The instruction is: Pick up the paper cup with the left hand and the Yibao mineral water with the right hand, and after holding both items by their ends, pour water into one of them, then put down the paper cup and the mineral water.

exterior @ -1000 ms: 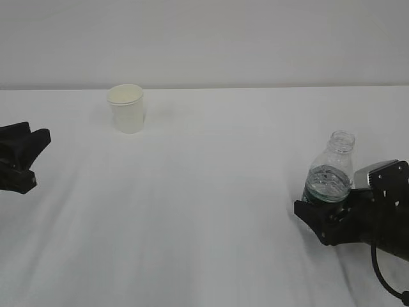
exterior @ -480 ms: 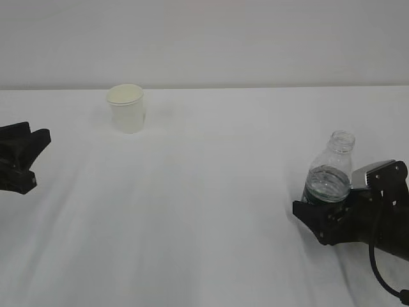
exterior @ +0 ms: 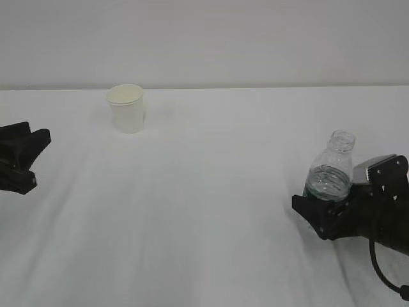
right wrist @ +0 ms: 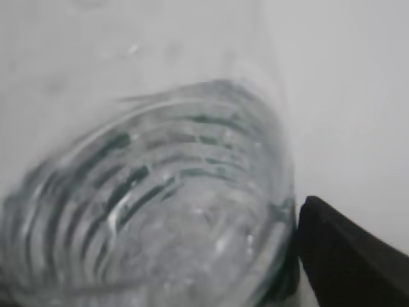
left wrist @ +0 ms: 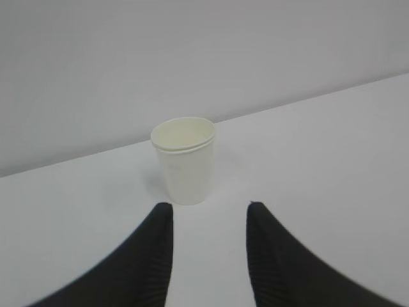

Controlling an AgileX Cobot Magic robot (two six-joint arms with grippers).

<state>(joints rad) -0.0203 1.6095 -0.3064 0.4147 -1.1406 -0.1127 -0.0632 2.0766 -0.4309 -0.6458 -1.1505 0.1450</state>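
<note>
So you have the water bottle (exterior: 330,174) low between the open fingers of the right pincer (exterior: 323,214), upright at the surface's right side. Your left pincer (left wrist: 208,246) is spread, facing the paper cup (left wrist: 185,160) but apart from it; cup and bottle pickup, pouring and set-down remain.

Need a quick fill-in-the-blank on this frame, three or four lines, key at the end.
1. The cup stands ____ on the table.
2. The right tool is open around the ____.
3. The bottle has no ____ on its neck.
4. The left tool is ____, with the cup ahead of its fingers.

Missing words: upright; bottle; cap; open
</note>
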